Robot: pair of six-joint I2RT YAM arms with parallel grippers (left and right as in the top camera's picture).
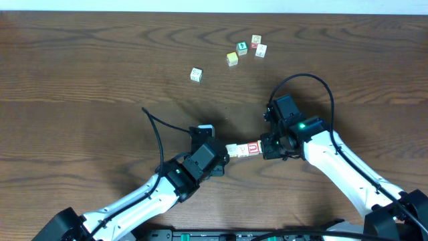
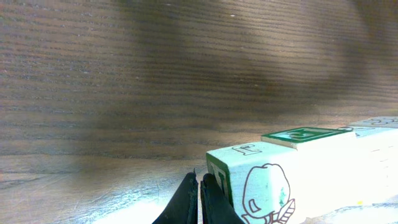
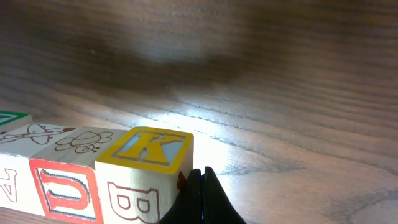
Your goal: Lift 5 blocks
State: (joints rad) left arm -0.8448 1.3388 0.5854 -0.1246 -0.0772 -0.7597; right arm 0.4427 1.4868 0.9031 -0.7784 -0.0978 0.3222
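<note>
1. Blocks: your row lies end to end between the two pincers, near the front middle of the surface. One of them, the red-faced block, shows a red U.
2. Your left pincer is clenched, fingers pressed together with nothing between them. Its tip sits at the left end of the row.
3. In the left wrist view, the closed fingertips stand just beside the fruit-marked block. A green-framed face shows on the block next along.
4. Your right pincer is likewise clenched on nothing, its tip at the right end of the row.
5. In the right wrist view, the K block, with a yellow-framed top, lies just beside the closed fingertips. The red U face comes next to it.
6. You cannot tell from any view whether the row rests on the surface or hangs clear of it.
7. The number of blocks in the row cannot be counted with certainty.
8. Well apart, toward the far side, lie a lone cube, a yellow-faced cube, a green-faced cube and a pair of pale cubes.
</note>
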